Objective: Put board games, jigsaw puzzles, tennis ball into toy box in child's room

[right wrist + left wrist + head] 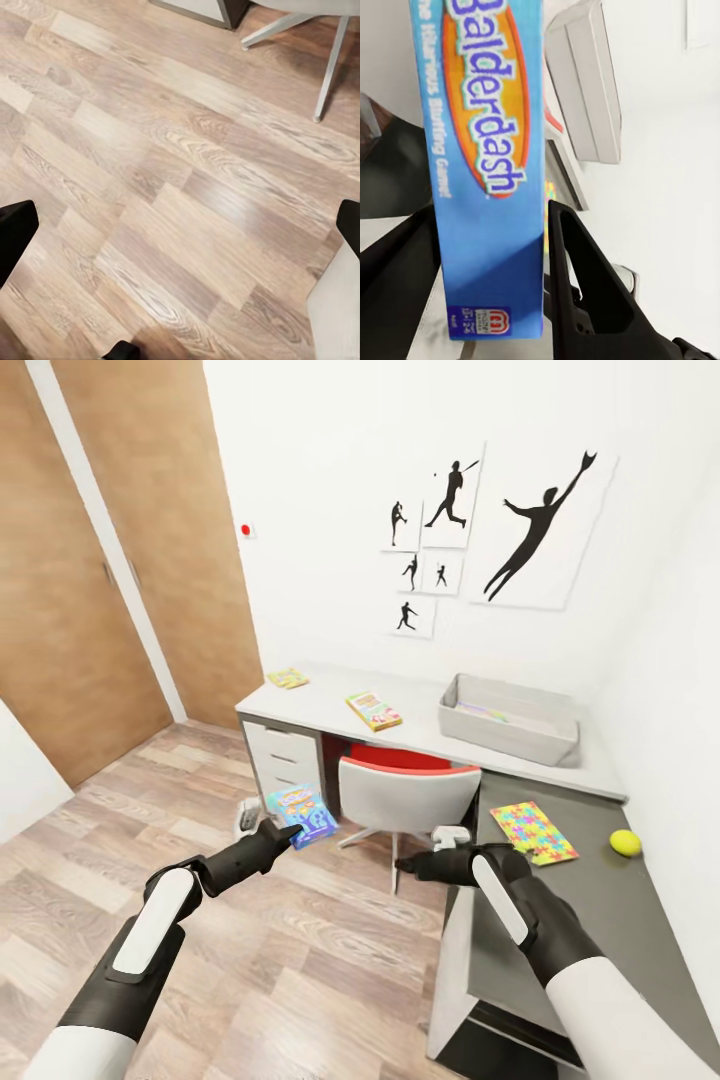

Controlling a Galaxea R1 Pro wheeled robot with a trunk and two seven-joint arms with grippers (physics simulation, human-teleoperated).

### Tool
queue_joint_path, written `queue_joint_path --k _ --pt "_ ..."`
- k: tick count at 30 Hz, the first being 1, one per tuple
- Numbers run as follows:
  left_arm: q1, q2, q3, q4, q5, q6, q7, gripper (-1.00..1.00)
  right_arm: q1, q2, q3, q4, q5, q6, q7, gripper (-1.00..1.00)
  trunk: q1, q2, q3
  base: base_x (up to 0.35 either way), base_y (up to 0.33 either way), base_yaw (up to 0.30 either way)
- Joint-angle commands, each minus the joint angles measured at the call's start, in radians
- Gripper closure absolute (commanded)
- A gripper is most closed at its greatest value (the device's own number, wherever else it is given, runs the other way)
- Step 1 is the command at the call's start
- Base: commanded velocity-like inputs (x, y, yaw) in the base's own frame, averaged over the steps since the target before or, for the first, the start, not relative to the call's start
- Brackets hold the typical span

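Note:
My left gripper [293, 832] is shut on the blue board game [303, 814] with a yellow title, held above the floor in front of the table [330, 700]. In the left wrist view the board game [487, 150] stands between the black fingers [585, 285]. A yellow-green-red board game [373, 710] lies on the light grey top. The grey toy box [510, 722] stands to its right with something flat and coloured inside. On the dark wing lie a jigsaw puzzle [533, 832] and the tennis ball [625, 843]. A small flat yellow square [288, 678] lies at the desk's far left. My right gripper [403, 865] hangs open over the floor [180, 225].
A white chair [405, 788] with a red seat is tucked under the desk between my grippers. White drawers [285, 755] stand at the desk's left end. Wooden doors [70, 580] line the left wall. Open plank floor [300, 960] lies in front of me.

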Motion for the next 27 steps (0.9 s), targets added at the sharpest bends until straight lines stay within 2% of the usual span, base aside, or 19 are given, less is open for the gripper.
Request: queue_joint_path --k 1,11,27 --pt "-0.001 0.0 -0.001 0.0 0.006 0.002 0.0 1.0 -0.001 -0.001 0.001 -0.001 0.007 0.003 0.006 -1.0 0.0 -0.001 -0.001 0.0 0.0 0.281" --pt "-0.001 0.0 -0.004 0.0 0.006 0.002 0.0 1.0 -0.001 -0.001 0.001 -0.001 0.007 0.003 0.006 -1.0 0.0 -0.001 -0.001 0.036 0.02 0.281" --pt "-0.001 0.0 -0.004 -0.001 0.006 0.002 0.0 1.0 -0.001 -0.001 0.001 -0.001 0.007 0.005 0.006 -1.0 0.0 -0.001 -0.001 0.156 0.106 0.281"
